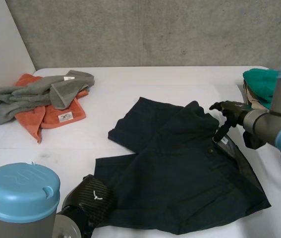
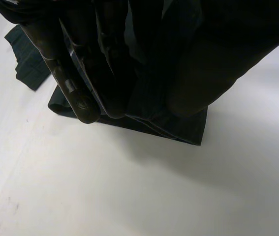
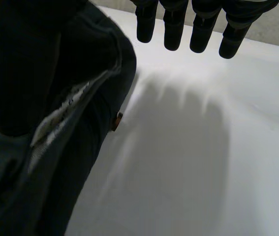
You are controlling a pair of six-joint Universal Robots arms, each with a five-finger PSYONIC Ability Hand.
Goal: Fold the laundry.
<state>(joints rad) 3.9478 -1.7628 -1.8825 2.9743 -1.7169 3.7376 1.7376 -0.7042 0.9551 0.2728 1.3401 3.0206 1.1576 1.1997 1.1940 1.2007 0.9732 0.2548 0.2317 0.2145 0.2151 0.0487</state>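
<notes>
Shorts (image 1: 180, 168) corner pinched in left robot hand (image 2: 64, 73), thumb blurred

Bright, even light on the white table (image 1: 130, 84), dark shorts (image 1: 180, 163) nearly featureless, wrist views dim.

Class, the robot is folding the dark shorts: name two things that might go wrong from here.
The left hand pinches only the near edge of the dark shorts; lifting may let the cloth slip or bunch. The right hand, fingers straight by the waistband, shows no grip, so the fold may come out skewed.
</notes>
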